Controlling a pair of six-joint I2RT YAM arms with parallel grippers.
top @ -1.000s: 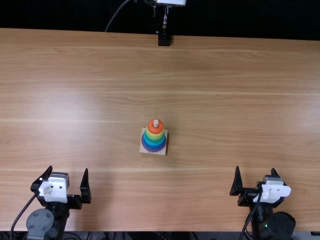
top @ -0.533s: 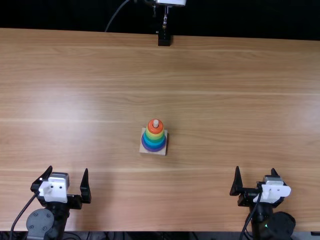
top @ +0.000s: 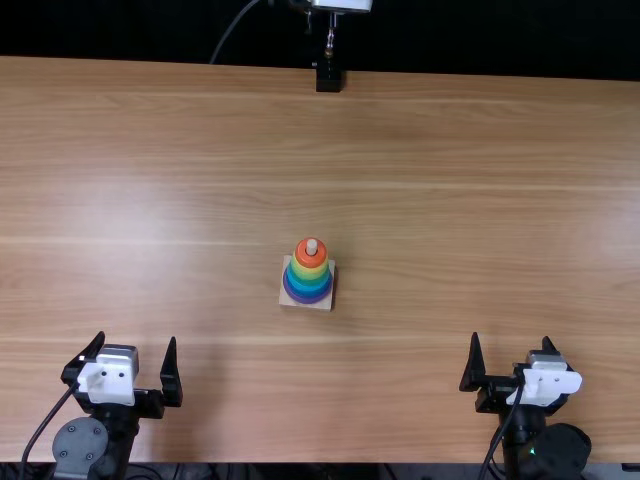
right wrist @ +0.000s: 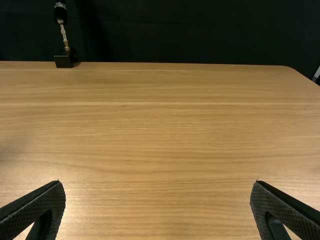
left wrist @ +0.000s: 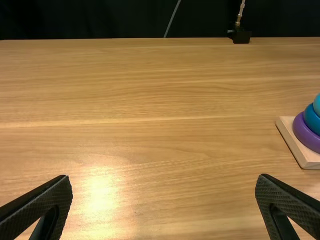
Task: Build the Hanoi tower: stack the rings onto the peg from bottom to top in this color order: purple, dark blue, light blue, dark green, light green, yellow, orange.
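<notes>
Top view: probably done stacking rings on peg, with left fingers and right fingers spread, so leave it.

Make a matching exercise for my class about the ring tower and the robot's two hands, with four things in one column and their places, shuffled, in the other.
Things
1. Orange ring
2. Left hand
3. Purple ring
4. Right hand

Places
A. To the right of the wooden base in the top view
B. Lowest in the stack
C. Highest in the stack, around the peg
D. To the left of the wooden base in the top view

Pairs: 1-C, 2-D, 3-B, 4-A
</notes>
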